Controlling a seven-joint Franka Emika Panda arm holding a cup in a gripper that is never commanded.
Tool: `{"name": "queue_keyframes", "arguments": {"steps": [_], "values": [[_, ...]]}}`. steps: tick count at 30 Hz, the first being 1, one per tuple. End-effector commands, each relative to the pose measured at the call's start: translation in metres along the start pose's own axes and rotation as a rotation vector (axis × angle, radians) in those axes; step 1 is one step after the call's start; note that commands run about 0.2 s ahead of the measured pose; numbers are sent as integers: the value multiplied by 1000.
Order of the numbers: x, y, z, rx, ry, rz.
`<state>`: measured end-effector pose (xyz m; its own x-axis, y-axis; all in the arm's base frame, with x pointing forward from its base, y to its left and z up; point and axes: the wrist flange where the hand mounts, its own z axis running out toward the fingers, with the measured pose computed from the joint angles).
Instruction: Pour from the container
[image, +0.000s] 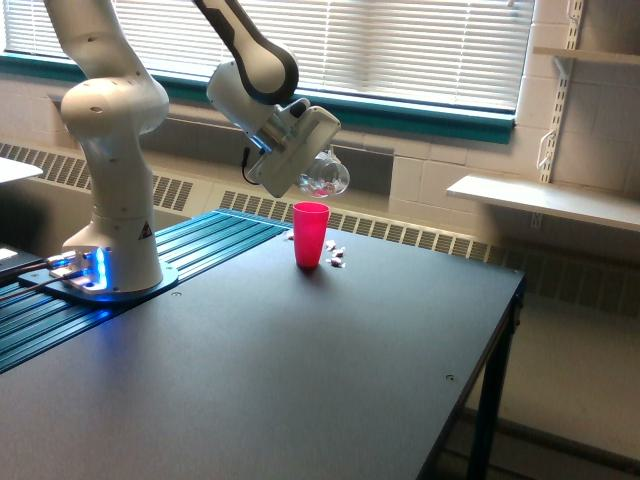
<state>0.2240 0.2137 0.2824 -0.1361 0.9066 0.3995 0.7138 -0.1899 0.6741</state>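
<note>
The container (326, 177) is a small clear rounded cup, tipped on its side in the air just above the rim of a bright red-pink tumbler (310, 234). My gripper (312, 172) is shut on the container, its white hand angled down towards the exterior view's right. Reddish bits show at the container's lower edge, right over the tumbler's mouth. The tumbler stands upright on the dark table (300, 370). The fingertips are hidden behind the hand and the cup.
A few small pale and reddish bits (337, 257) lie on the table beside the tumbler's base. The arm's white base (112, 240) stands at the exterior view's left on a ribbed teal surface (190, 250). The table's right edge drops off near a wall shelf (545, 200).
</note>
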Motion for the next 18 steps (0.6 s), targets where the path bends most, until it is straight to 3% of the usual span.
{"name": "queue_keyframes", "arguments": {"steps": [1,11,18], "values": [[-3,1,-3,-26,35,-101],[1,-6,-11,-44,74,-124],[-2,-4,-14,-62,77,-147]]}}
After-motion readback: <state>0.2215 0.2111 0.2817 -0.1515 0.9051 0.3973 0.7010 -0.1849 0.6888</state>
